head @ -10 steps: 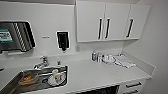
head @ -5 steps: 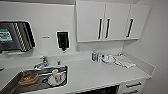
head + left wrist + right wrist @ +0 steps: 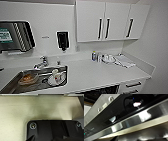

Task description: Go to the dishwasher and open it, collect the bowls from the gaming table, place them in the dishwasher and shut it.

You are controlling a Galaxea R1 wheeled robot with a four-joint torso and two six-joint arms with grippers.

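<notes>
Here, at the counter: stopped facing a white worktop with a steel sink at the left holding used crockery, and white wall cabinets above.
Dishwasher: judged to be the dark opening under the worktop edge in the head view; in the right wrist view a brushed-steel band beneath a dark control strip with small buttons and a lit dot, seen from very close.
Key relation: steel front just ahead of the right wrist, its long axis running diagonally, rising from lower left to upper right in the right wrist view; right arm clearly the nearer one.
Right arm pose: held low and close in front of the door, camera looking up along the steel band.
Right pincer: cannot tell whether spread or pressed together.
Left arm pose: hanging low, wrist camera looking down at pale speckled floor.
Left pincer: cannot tell either.
Step in hand: judged to be the opening of the door; door's state unclear.
Bowls: none collected yet, by this evidence.
</notes>
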